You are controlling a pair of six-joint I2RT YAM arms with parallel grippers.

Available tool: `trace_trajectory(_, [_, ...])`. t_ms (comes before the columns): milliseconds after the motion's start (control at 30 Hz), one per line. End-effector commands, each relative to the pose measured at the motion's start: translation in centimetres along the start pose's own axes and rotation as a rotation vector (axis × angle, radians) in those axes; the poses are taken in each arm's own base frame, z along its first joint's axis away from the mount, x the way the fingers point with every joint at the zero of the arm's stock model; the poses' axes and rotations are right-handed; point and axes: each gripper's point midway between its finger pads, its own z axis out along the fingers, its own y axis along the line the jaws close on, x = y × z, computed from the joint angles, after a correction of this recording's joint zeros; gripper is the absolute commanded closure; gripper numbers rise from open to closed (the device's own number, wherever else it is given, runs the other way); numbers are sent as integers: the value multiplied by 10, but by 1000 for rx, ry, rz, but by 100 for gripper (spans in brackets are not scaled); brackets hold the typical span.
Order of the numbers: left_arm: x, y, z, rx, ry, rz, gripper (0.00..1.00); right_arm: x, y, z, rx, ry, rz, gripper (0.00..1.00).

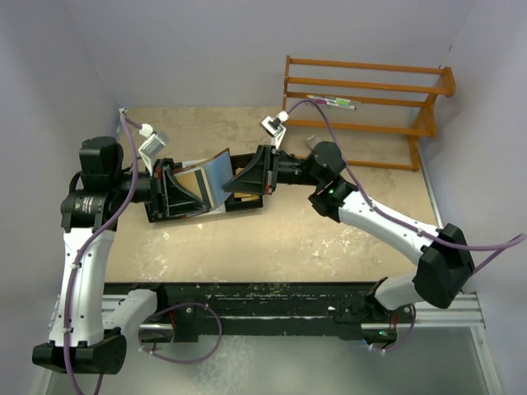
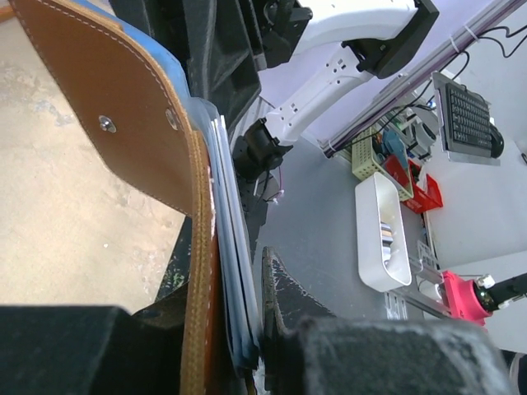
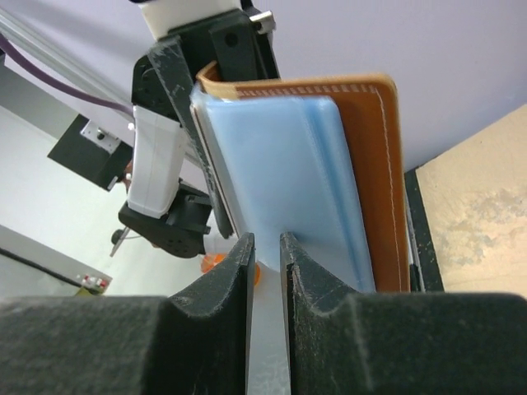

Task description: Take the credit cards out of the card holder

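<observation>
Over the left half of the table, nearer its far edge than its near one, I hold the card holder raised between my two grippers, above a black tray that lies on the tabletop. My left gripper comes in from the left and pinches the brown leather card holder at one edge, one finger on the stitched leather outside and the other against the stacked pale layers inside. From the left wrist, the leather tab with its metal snap stud fills the upper left, with a blue lining edge behind it. My right gripper meets the holder from the right. From the right wrist, the inner sleeves show as a light blue face standing upright against the brown leather card holder. My right gripper's fingers stand close together with a narrow gap, and the lower edge of the blue sleeves sits at that gap; I cannot tell whether they press on it. An orange wooden rack stands at the table's far right corner, well apart from the holder.
</observation>
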Motion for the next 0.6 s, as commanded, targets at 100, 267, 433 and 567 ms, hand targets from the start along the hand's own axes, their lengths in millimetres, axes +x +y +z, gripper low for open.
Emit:
trace_trajectory(100, [1, -4, -1, 6, 22, 87, 79, -27, 34, 8, -63, -32, -132, 79])
trace_trajectory(267, [5, 1, -1, -13, 32, 75, 79, -32, 35, 14, -74, -25, -137, 79])
trace_trajectory(433, [4, 0, -1, -13, 32, 80, 78, -27, 29, 24, -72, 5, -115, 76])
trace_trajectory(567, [4, -1, -1, -10, 32, 75, 78, -21, 23, 29, -67, 25, -102, 68])
